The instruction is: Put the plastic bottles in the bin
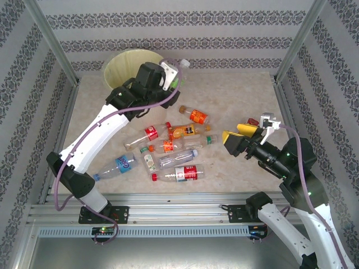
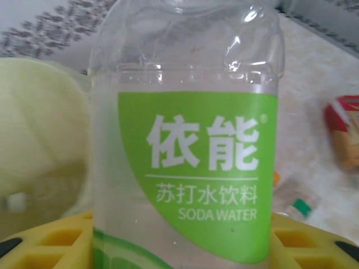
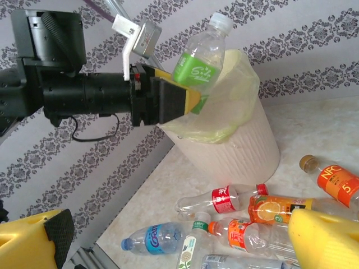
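left jaws are gripping the green-labelled bottle [image 1: 178, 72] mid-body, upper centre, just beside the bin [image 1: 119, 67]; right jaws are gaping wide, empty. the bottle is looking light, crushable, slippery: a gentle label-band hold is suiting.

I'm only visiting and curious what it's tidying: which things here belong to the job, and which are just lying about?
Part of the job:
green-label bottle, held in the left gripper
other bottles on the table
bin

Not part of it:
patterned walls
metal frame
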### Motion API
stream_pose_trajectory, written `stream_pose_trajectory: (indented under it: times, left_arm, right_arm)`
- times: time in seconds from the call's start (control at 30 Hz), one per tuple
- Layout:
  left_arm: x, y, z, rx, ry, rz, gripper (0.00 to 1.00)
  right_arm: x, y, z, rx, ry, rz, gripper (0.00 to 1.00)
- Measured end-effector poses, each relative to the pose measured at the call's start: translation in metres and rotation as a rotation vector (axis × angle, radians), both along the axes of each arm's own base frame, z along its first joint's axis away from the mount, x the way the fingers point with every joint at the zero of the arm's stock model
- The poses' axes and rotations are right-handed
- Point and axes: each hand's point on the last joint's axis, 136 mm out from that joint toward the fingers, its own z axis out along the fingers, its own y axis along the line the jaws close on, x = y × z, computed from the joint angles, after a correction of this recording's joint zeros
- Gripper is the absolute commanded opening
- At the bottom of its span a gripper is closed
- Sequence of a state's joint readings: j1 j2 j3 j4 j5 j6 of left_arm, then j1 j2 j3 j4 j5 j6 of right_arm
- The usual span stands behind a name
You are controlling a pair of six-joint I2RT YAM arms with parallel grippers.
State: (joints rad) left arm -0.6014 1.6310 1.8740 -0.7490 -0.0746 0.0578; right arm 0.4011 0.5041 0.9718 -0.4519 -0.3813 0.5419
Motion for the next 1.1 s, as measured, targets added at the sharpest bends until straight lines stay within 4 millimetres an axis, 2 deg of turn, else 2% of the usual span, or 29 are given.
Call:
stream_pose_trajectory:
  times: [0.27,0.4,0.57,0.77,0.93,1.1]
  left_arm:
    - [0.038,0.054,0.037,0.013,-0.075,0.157,0.53]
    - [0.054,0.068,0.040,0.022,-0.075,0.201,0.53]
    - [0.075,0.076,0.022,0.054,-0.034,0.228,0.54]
    - [0.096,0.091,-0.011,0.090,0.047,0.260,0.55]
    - [0.102,0.104,-0.033,0.084,0.128,0.287,0.57]
    - [0.099,0.111,-0.049,0.066,0.202,0.298,0.61]
  right_arm:
    - [-0.008,0.002,0.024,0.020,-0.090,0.033,0.98]
    - [-0.014,0.001,0.039,0.032,-0.136,0.039,0.98]
    - [-0.019,-0.001,0.054,0.047,-0.175,0.039,0.98]
    - [-0.018,-0.001,0.051,0.038,-0.170,0.039,0.98]
    - [-0.017,-0.001,0.049,0.033,-0.158,0.039,0.98]
    - [-0.015,0.000,0.047,0.031,-0.148,0.039,0.98]
